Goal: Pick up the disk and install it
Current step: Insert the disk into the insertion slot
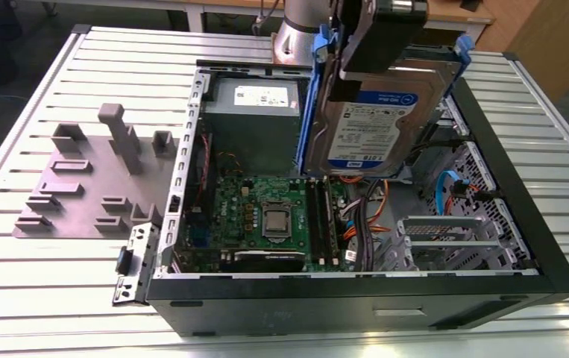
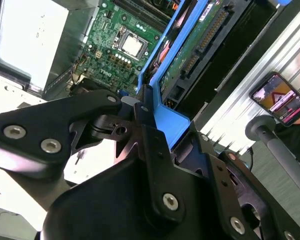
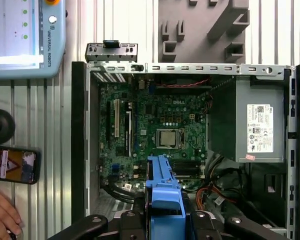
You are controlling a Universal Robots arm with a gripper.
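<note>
Exterior view: the tool [image 1: 369, 56] pinches the blue carrier at the top end of the disk [image 1: 379, 123]. The disk hangs upright over the open computer case [image 1: 523, 246], nearer the far edge of the table [image 1: 45, 298], beside the power supply [image 1: 254, 112]. Carrying it well likely needs a firm hold, no swinging, and clearance from the loose cables [image 1: 450, 190].

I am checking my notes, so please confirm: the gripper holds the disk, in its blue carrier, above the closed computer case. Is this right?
Not quite. The computer case is open, not closed: the exterior view shows its motherboard exposed. The gripper does hold the disk, in its blue carrier, above it.
</note>
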